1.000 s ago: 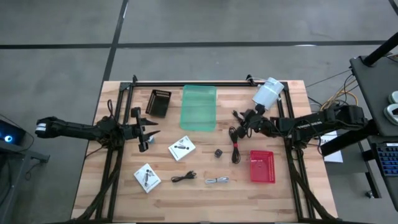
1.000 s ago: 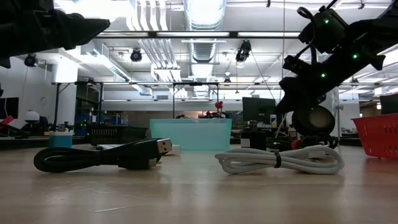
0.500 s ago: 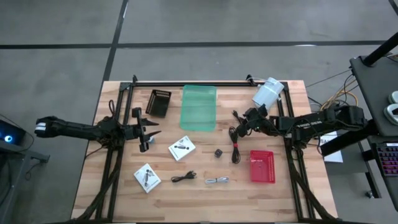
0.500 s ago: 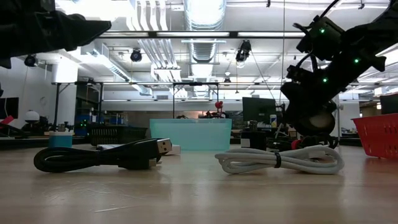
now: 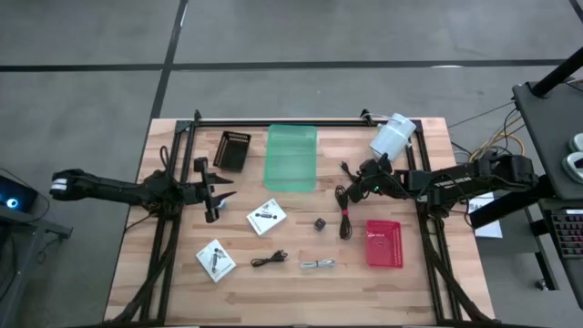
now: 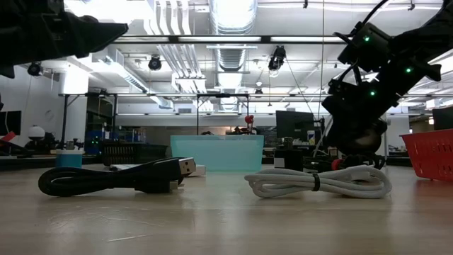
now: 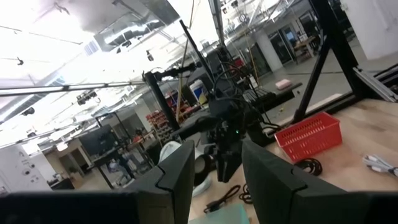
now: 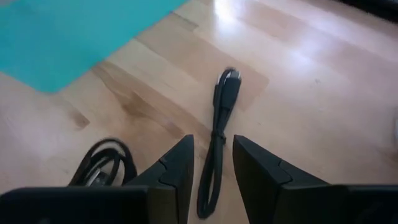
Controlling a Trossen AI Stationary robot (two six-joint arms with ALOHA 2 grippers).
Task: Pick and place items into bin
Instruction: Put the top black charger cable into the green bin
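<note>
Now your right hand (image 5: 357,189) hangs with its fingers (image 8: 177,171) parted a little, gripping nothing, straddling the black cable (image 8: 219,140) lying on the bench (image 5: 419,273) right of the green bin (image 5: 291,158). Your left hand (image 5: 219,193) waits at the bench's left, part open, empty. Packets (image 5: 267,217), cube (image 5: 320,223) lie nearer you.

floor: grey concrete (image 5: 273,36) | ceiling: ducts (image 6: 230,14), bright lights

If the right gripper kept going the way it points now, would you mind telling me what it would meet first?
Probably the black cable on the table: it lies in line between the right gripper's open fingers, though depth is unclear.
</note>
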